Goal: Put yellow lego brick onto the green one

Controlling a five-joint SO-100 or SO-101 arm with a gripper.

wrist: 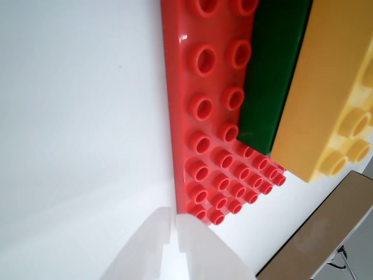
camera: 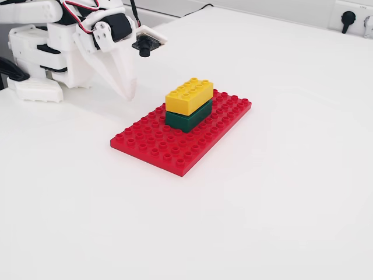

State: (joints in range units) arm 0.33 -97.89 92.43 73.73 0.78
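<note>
The yellow lego brick sits stacked squarely on top of the dark green brick, which stands on the flat red studded baseplate. In the wrist view the yellow brick lies over the green brick above the red baseplate. My white gripper is shut and empty, pointing down, up and to the left of the stack, apart from it and just off the baseplate's far-left edge. Its closed fingertips show at the bottom of the wrist view.
The white arm base stands at the far left on the white table. A wall socket is at the far right. A table edge with a brown floor strip shows in the wrist view.
</note>
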